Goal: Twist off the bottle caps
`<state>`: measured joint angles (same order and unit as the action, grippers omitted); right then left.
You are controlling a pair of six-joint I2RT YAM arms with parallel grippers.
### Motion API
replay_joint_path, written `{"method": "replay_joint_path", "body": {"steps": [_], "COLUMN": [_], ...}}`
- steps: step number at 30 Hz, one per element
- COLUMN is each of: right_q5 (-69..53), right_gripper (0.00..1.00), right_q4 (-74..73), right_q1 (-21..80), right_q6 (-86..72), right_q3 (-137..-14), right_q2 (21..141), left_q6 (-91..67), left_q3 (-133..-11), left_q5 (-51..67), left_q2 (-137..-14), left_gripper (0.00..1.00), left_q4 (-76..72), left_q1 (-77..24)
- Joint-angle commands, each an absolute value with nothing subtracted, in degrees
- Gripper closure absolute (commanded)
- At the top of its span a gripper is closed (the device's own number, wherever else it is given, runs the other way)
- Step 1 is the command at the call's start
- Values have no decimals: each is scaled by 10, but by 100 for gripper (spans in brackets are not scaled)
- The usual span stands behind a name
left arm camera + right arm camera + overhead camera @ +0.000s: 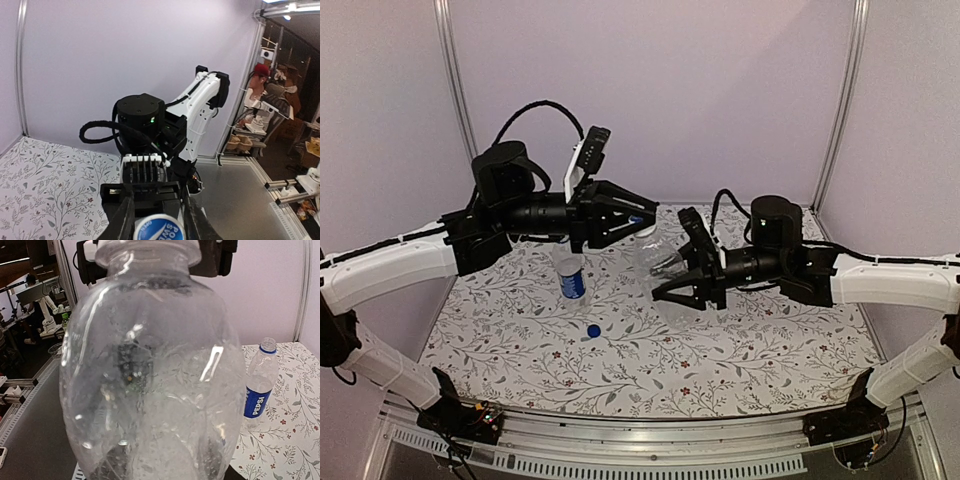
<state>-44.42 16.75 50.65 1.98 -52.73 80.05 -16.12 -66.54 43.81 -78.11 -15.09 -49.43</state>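
My right gripper is shut on the plain clear bottle, holding it tilted above the table. That bottle fills the right wrist view, with the fingers showing dimly through it. My left gripper is shut on the bottle's whitish cap with a blue top, which sits between its fingers at the bottom of the left wrist view. The labelled bottle stands upright on the table with its neck open. A solid blue cap lies on the cloth in front of it.
A floral cloth covers the table, with purple walls behind and at both sides. A metal rail runs along the near edge between the arm bases.
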Motion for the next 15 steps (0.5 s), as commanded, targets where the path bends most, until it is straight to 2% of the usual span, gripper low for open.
{"method": "replay_joint_path", "body": {"steps": [1, 9, 15], "right_q5": [-333, -203, -156], "right_gripper": [73, 74, 74], "right_q4": [160, 137, 136], "right_q1": [505, 505, 507], "right_q6": [33, 49, 53], "right_q3": [-523, -536, -535], "right_q2": [768, 760, 766], "left_q6": [-204, -282, -313], "left_q3": [-645, -699, -705], "left_q5": [257, -27, -85], "left_q2": [-740, -761, -785], "left_gripper": [100, 100, 100], "left_q4": [-114, 14, 10], "left_q1": [-500, -554, -572]}}
